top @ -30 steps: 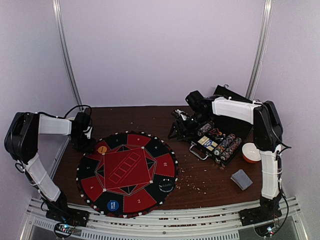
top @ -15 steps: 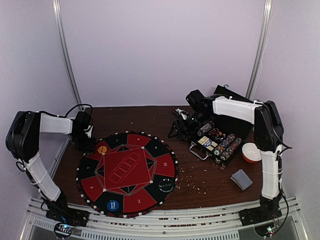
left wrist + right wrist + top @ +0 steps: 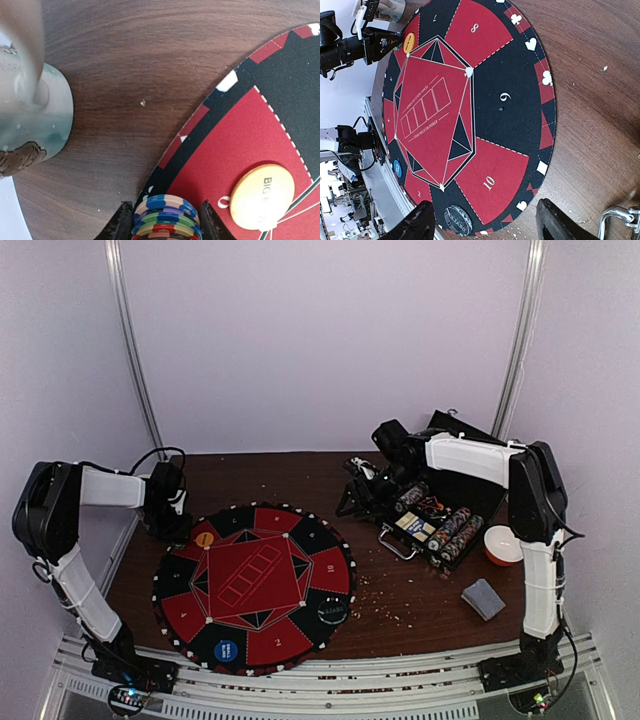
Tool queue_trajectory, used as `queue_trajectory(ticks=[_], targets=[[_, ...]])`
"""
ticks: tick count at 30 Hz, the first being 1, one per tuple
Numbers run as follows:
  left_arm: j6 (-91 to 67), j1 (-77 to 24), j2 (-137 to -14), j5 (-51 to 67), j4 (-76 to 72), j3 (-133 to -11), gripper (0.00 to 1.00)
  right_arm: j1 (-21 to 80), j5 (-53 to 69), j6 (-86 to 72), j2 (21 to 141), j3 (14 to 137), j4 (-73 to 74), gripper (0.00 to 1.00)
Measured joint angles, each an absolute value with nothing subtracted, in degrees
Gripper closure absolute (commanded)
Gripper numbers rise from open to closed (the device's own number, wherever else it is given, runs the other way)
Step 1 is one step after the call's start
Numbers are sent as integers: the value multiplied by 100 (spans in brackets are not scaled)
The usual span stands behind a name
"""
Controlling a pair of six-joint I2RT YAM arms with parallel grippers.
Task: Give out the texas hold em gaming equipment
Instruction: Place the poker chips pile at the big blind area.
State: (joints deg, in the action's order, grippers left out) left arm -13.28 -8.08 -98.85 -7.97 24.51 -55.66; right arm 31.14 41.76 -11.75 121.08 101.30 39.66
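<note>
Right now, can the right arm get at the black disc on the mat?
Probably yes: the right pincer is open and empty, and only bare mat lies between it and the black disc.

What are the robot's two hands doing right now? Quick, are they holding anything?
Left gripper: shut on a stack of poker chips.
Right gripper: open, nothing between its fingers.

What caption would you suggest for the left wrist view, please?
Left claw grips a chip stack at the mat edge, near the yellow button.
</note>
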Motion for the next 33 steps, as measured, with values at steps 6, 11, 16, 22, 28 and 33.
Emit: queue_trajectory(ticks=[6,11,16,22,28,33], targets=[[-1291,-808,-9885,-781,2475,-5575,77,3114,4178,-1173,12108,10130,3981,29],[-1253,-808,-9885,-749,2554,-5594,77,3114,4178,-1173,12108,10127,3999,29],[-1229,-808,-9883,-746,2585,-5603,75,3114,4178,-1173,12108,10127,4018,29],[-1221,-808,-9885,-746,2602,-5607,64,3114,4176,-1173,12108,10127,4021,29],[-1194,-808,-9885,-746,2613,-5607,52,3114,4178,-1164,12105,10112,4025,29],[-1184,-808,-9939,-746,2716,-5618,46,3114,4178,-1125,12105,10110,4036,29]])
